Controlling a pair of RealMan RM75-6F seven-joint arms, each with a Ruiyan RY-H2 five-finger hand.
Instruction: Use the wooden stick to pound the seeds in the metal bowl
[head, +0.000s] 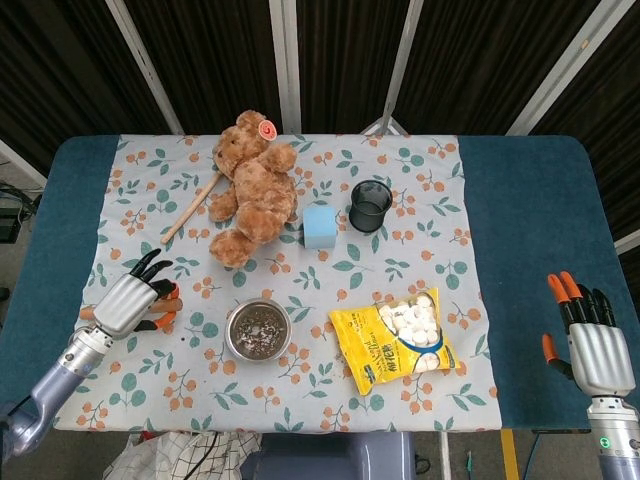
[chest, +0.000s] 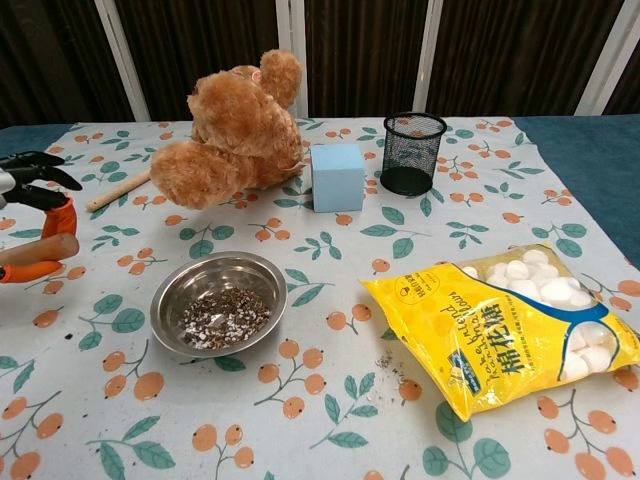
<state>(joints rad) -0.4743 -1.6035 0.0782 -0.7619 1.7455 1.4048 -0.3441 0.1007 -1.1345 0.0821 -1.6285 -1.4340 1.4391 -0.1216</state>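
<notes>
The metal bowl (head: 229, 335) (chest: 262, 272) sits at the front middle of the floral cloth with crushed seeds (chest: 225, 318) in it. Left of the bowl, my left hand (head: 130, 303) (chest: 35, 215) hangs low over the cloth. It pinches a short wooden stick (chest: 45, 248) (head: 85, 313) that lies roughly level between its orange-tipped fingers, while the other fingers spread above. The stick's tip is about a hand's width from the bowl. My right hand (head: 590, 345) is at the table's far right edge, fingers straight and apart, holding nothing; the chest view does not show it.
A teddy bear (head: 250, 185) lies at the back with a longer thin wooden rod (head: 190, 208) beside it. A blue block (head: 319, 226) and a black mesh cup (head: 369, 205) stand behind the bowl. A yellow bag of white pieces (head: 400, 335) lies to its right.
</notes>
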